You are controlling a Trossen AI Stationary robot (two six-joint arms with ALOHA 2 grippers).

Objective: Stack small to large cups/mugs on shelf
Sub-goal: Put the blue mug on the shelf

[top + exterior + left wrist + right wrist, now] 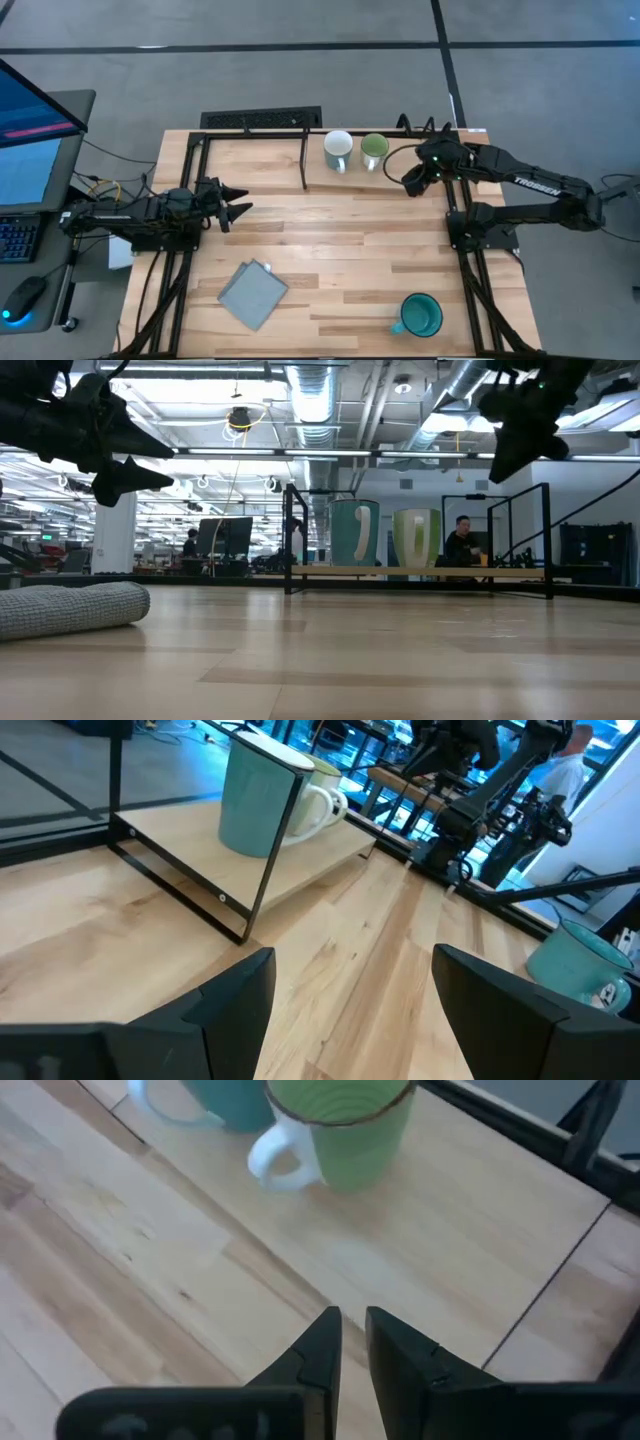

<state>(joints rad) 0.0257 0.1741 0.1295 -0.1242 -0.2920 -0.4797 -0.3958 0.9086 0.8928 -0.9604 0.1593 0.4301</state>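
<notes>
The pale teal mug (pixel 338 150) and the light green mug (pixel 374 150) stand upright side by side on the low wooden shelf (pixel 330 181) at the table's far edge. Both also show in the low view, teal (pixel 353 532) and green (pixel 416 537). The larger teal mug (pixel 421 315) stands on the tabletop near the front right. My right gripper (pixel 411 182) hangs shut and empty above the shelf (pixel 450 1210), just right of and nearer than the green mug (pixel 345 1130). My left gripper (pixel 238 201) is open and empty above the table's left side.
A folded grey cloth (pixel 253 293) lies on the table at the front left. The shelf's thin black legs (pixel 262 870) stand at its left end. Bare wood lies between the shelf and the teal mug (pixel 580 960). A person (pixel 462 540) sits far behind the table.
</notes>
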